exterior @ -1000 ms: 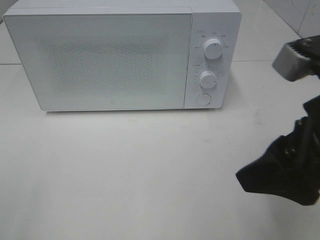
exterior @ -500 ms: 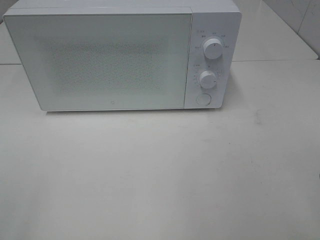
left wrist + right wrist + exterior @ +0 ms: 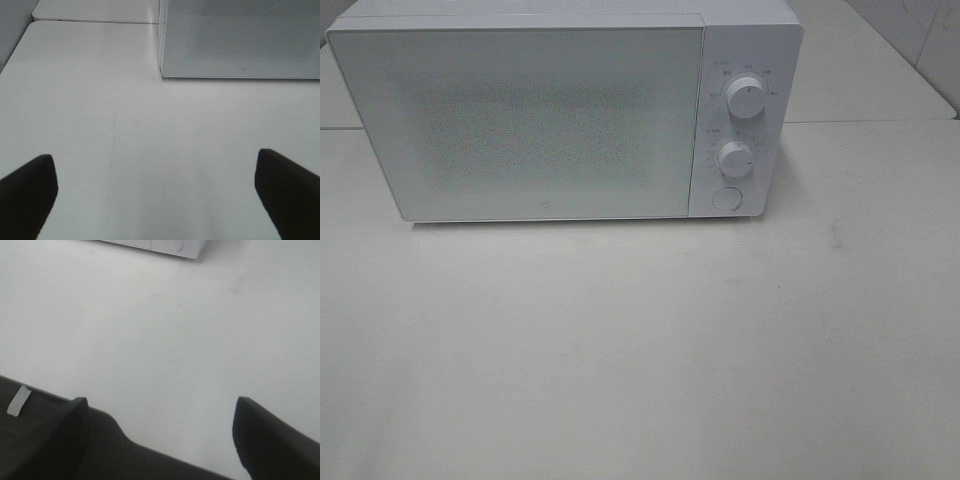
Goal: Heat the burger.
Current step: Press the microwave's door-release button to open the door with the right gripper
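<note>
Microwave [image 3: 560,110] sits at the back of the white table [image 3: 640,350], door [image 3: 520,120] shut flush and frosted, so can't see inside. Burger: no view shows it, can't tell where it is. Two knobs [image 3: 747,97] and a round button [image 3: 726,198] beside the door. Left gripper [image 3: 155,165] is in front of the microwave's door-side corner, fingers wide apart, nothing between. Right gripper [image 3: 161,405] is in front of its knob-side corner, fingers apart over bare table.

White microwave [image 3: 565,115] — smooth plastic, finely speckled glossy door; table [image 3: 640,350] — smooth, faintly scuffed.
</note>
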